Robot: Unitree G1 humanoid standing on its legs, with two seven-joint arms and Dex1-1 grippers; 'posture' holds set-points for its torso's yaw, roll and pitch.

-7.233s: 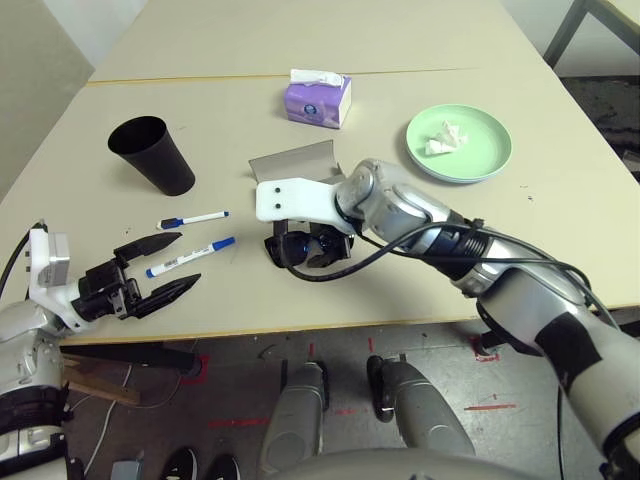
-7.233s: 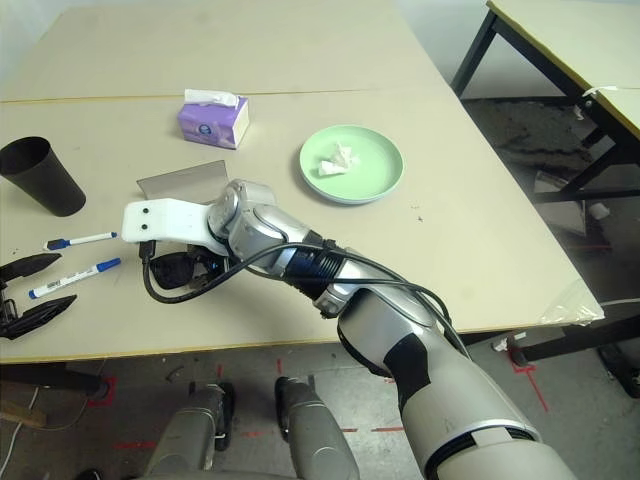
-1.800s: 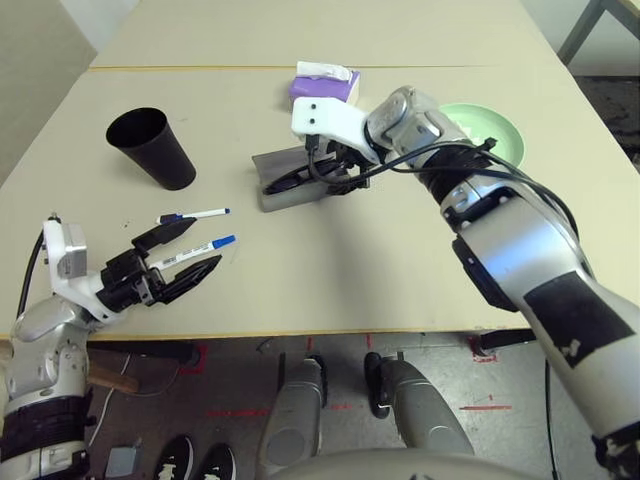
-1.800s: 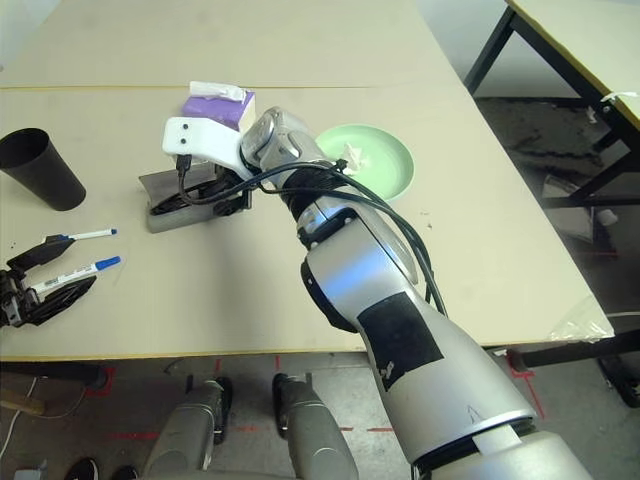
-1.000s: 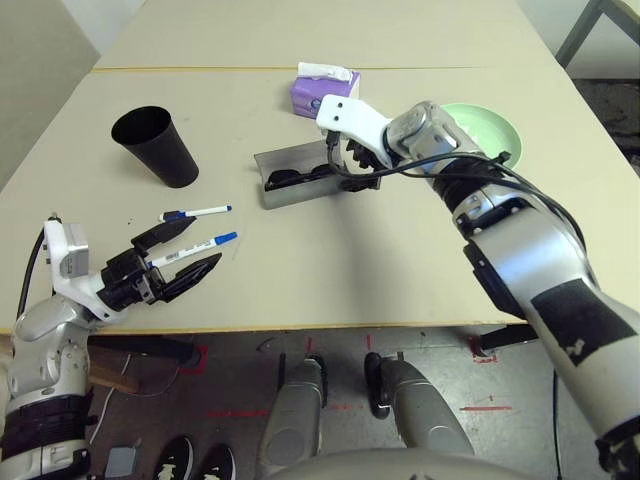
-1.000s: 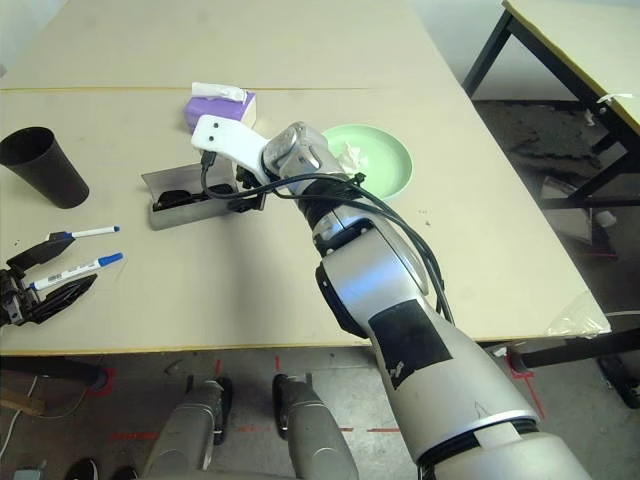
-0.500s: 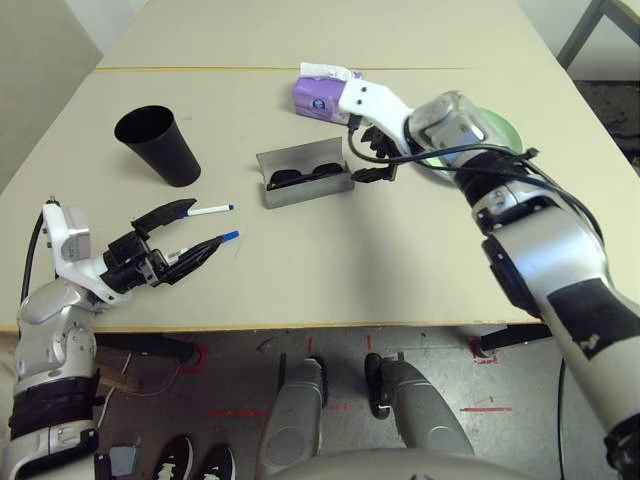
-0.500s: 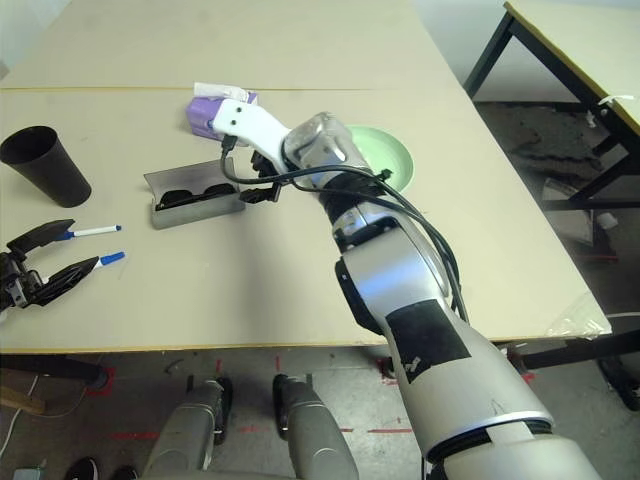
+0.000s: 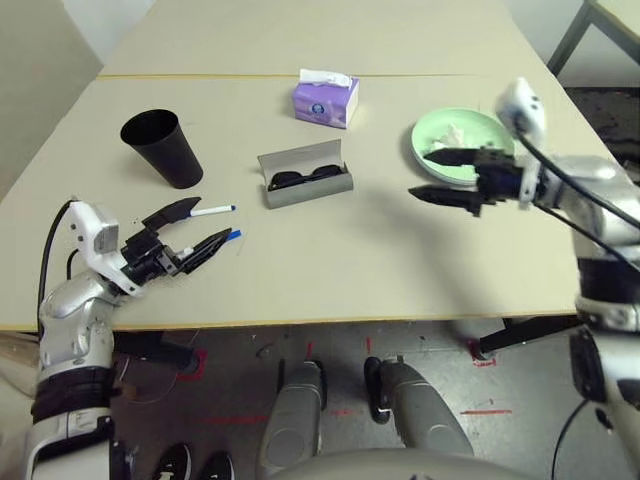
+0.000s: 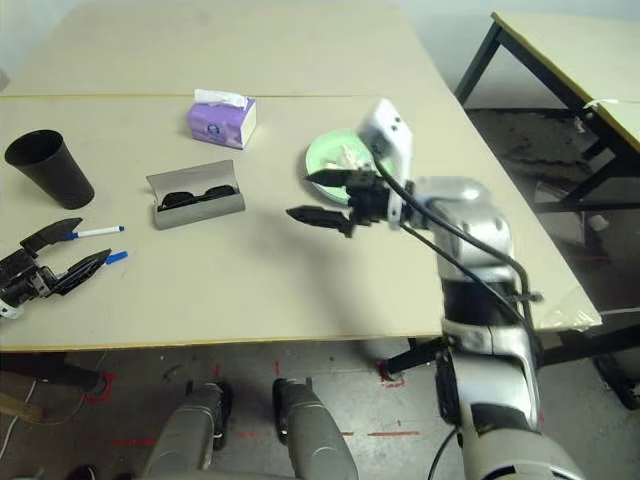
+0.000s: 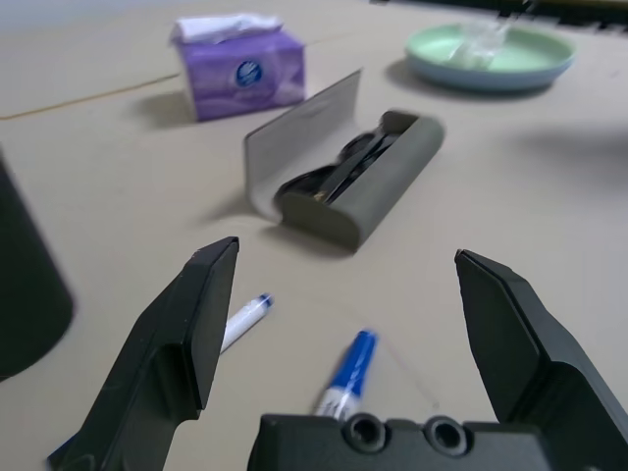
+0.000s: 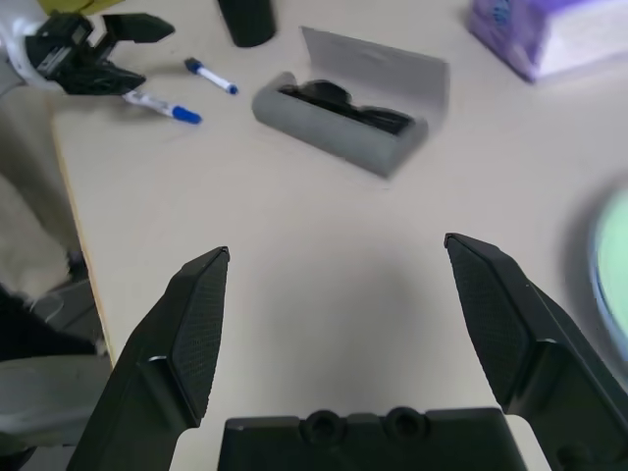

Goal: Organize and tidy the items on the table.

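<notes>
L gripper (image 9: 207,229): fingers spread wide, nothing gripped; positioned at the two blue-capped markers, smaller marker (image 9: 212,211) by one finger, larger marker (image 10: 117,257) partly hidden behind the other; both markers on table (image 9: 300,280), near its front edge. R gripper (image 9: 424,175): fingers spread apart, nothing gripped; located above table, its fingers in front of the plates' near side in the head views. Glasses case (image 9: 310,192), grey, oblong: lid raised, mid-table; sunglasses (image 9: 305,177), black, lie inside case body, lenses and frame visible. Cup (image 9: 163,150), black, tapered: on table, L of case, beyond markers. Tissue pack (image 9: 326,101), purple, w/ white tissue at top: behind case. Plates (image 10: 322,150), green w/ light-blue below: on table, R of case; crumpled tissue (image 10: 350,157), white, rests in green plate. Second table (image 10: 590,60): at far R, apart from main table.
</notes>
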